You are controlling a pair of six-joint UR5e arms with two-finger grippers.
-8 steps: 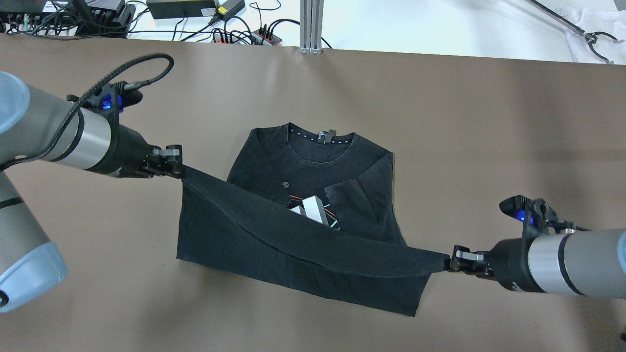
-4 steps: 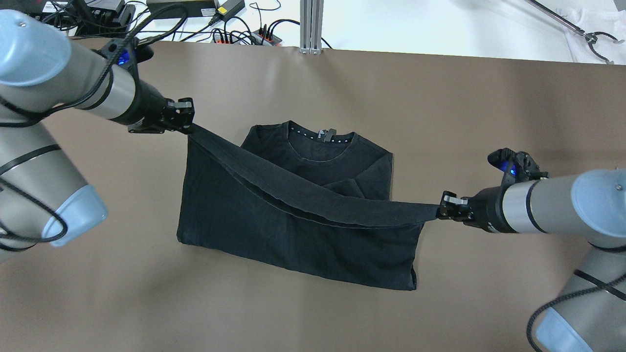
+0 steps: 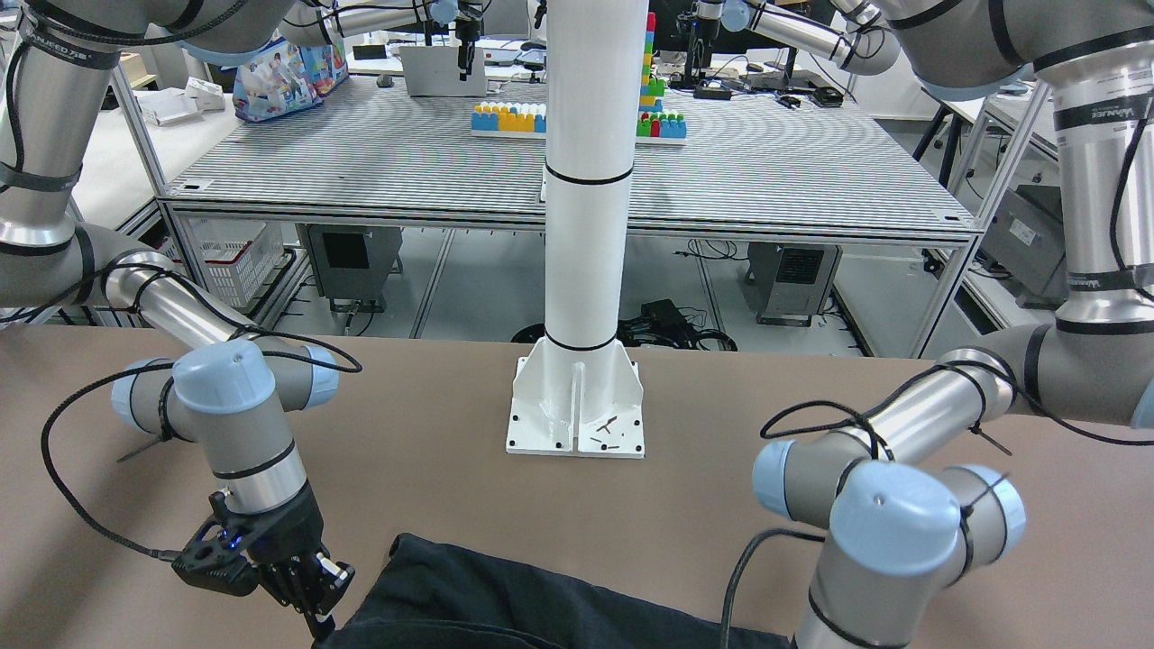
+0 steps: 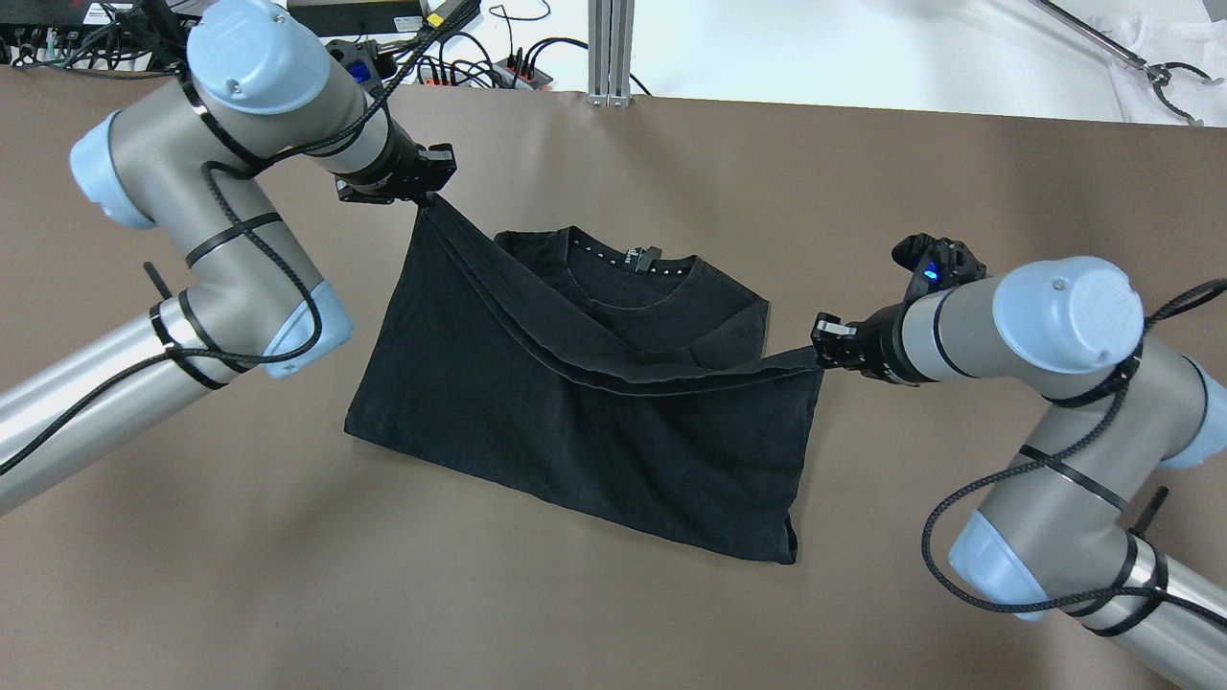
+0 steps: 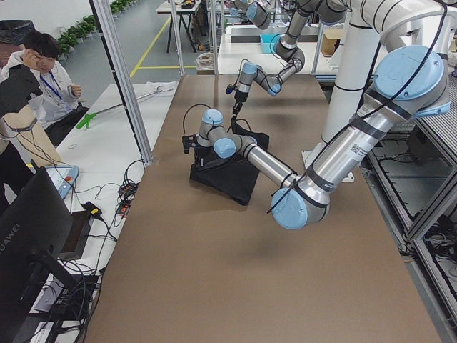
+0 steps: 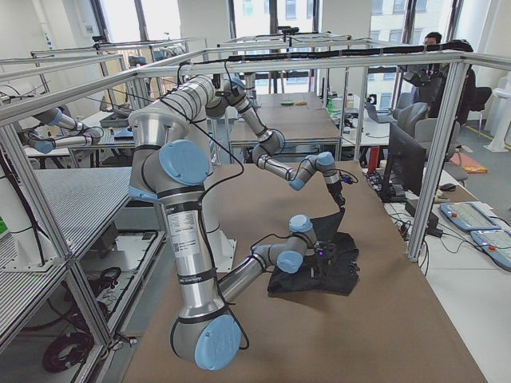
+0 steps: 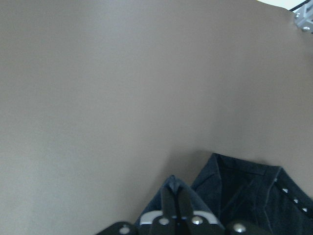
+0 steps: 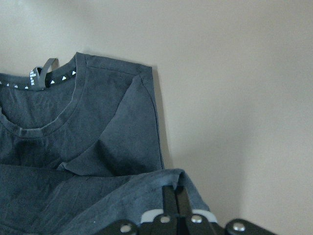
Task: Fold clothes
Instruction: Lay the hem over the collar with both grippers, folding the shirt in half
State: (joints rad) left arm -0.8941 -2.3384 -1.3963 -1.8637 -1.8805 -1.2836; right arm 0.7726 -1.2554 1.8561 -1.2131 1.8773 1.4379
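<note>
A black T-shirt (image 4: 594, 422) lies on the brown table (image 4: 863, 192), its collar (image 4: 633, 278) toward the far edge. Its lower half is folded up over the chest. My left gripper (image 4: 433, 192) is shut on one hem corner, beyond the shirt's left shoulder. My right gripper (image 4: 822, 353) is shut on the other hem corner, beside the shirt's right edge. The hem hangs slack between them, just above the chest. In the left wrist view the fingertips (image 7: 172, 196) pinch dark cloth. The right wrist view shows its fingertips (image 8: 175, 193) pinching cloth below the collar (image 8: 34, 98). In the front-facing view the shirt (image 3: 505, 604) lies beside the right gripper (image 3: 315, 613).
Cables and power supplies (image 4: 383, 38) lie past the table's far edge, beside an aluminium post (image 4: 610, 57). A metal hook tool (image 4: 1160, 72) lies at the far right. The robot's white column base (image 3: 577, 406) stands on the near side. Operators (image 5: 36, 64) sit beyond the far edge.
Both grippers have carried the hem away from the robot toward the collar and drawn inward. The folded half now covers the chest print. Both stay shut on the cloth.
</note>
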